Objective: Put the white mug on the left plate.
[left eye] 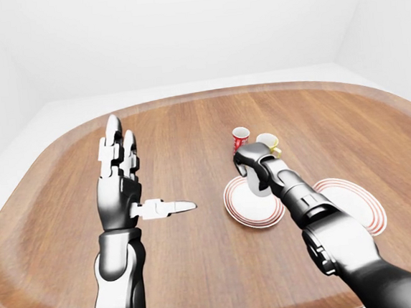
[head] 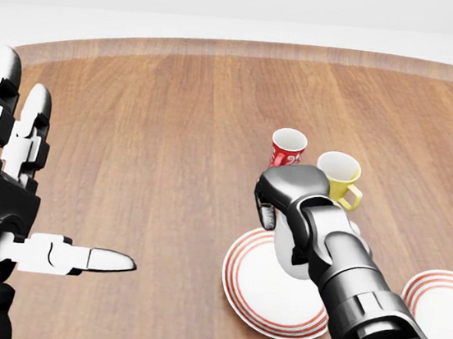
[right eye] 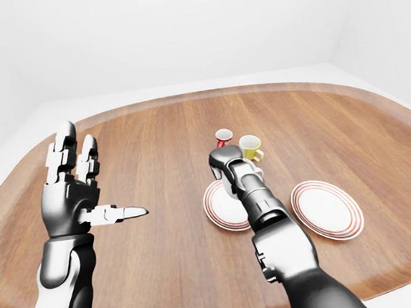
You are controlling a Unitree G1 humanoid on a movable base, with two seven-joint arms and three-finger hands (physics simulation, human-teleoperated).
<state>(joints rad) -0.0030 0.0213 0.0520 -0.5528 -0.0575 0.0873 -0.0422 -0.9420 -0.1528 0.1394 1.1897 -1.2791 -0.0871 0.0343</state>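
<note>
The white mug (head: 286, 245) is held in my right hand (head: 281, 213), whose fingers (head: 268, 210) close round it. It sits low over the upper part of the left plate (head: 264, 300), a white plate with red rings. I cannot tell whether the mug touches the plate. My right hand hides much of the mug. My left hand (left eye: 144, 179) is open and empty, with its fingers pointing up and its thumb out to the right, raised over the table well left of the plate.
A red cup (head: 288, 148) and a yellow mug (head: 337, 174) stand just above the left plate, close to my right hand. A second red-ringed plate (left eye: 354, 202) lies to the right. The wooden table (left eye: 189, 126) has a rounded rim.
</note>
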